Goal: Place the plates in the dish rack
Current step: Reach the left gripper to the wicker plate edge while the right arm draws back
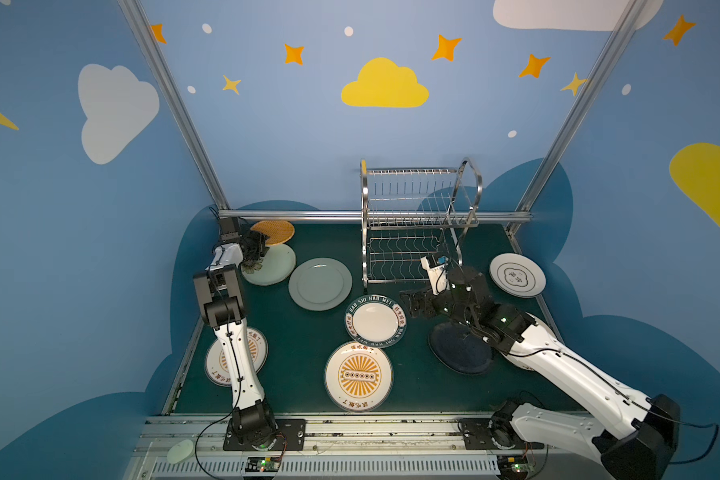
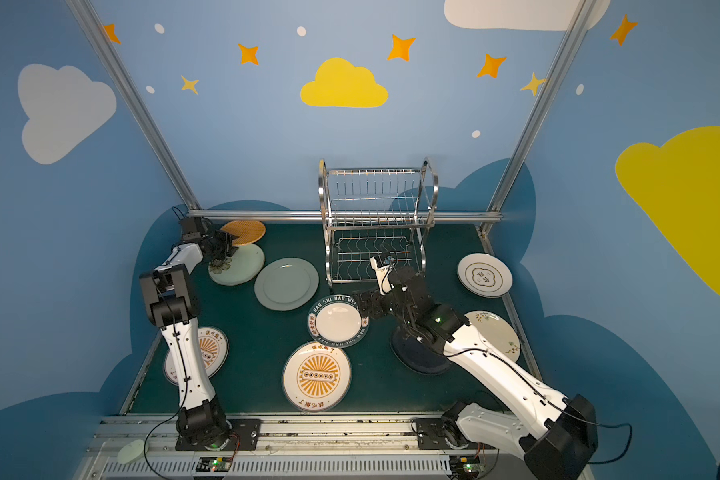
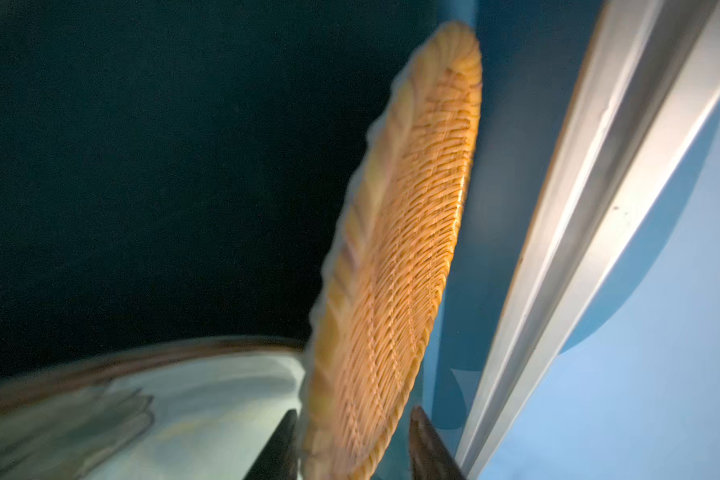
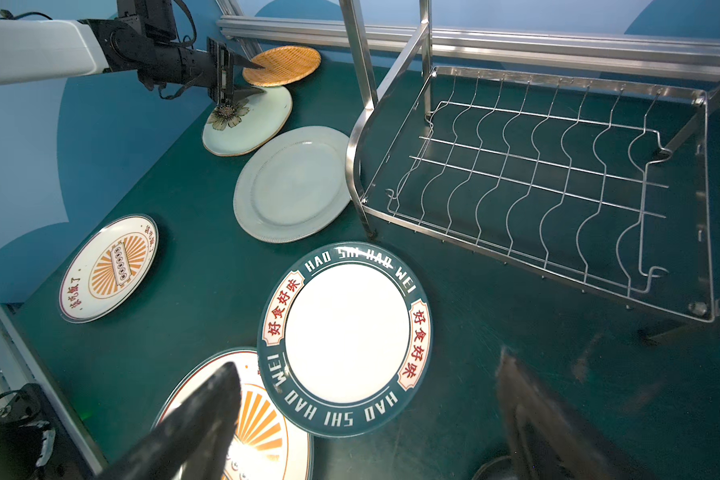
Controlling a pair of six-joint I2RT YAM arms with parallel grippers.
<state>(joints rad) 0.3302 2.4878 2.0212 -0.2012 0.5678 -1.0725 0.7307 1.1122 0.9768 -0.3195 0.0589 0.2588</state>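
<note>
Straddling the blurred woven plate [image 3: 391,270], left claw [image 3: 354,411] perhaps grips it.

The dish rack [image 1: 364,232] stands at the back of the table [image 1: 300,374], right of centre, the woven plate [image 1: 276,231] back left (its edge over the flower plate [image 1: 273,266]), the plain plate [image 1: 320,284] between that and the rack, the lettered plate [image 1: 376,321] before the rack.
</note>
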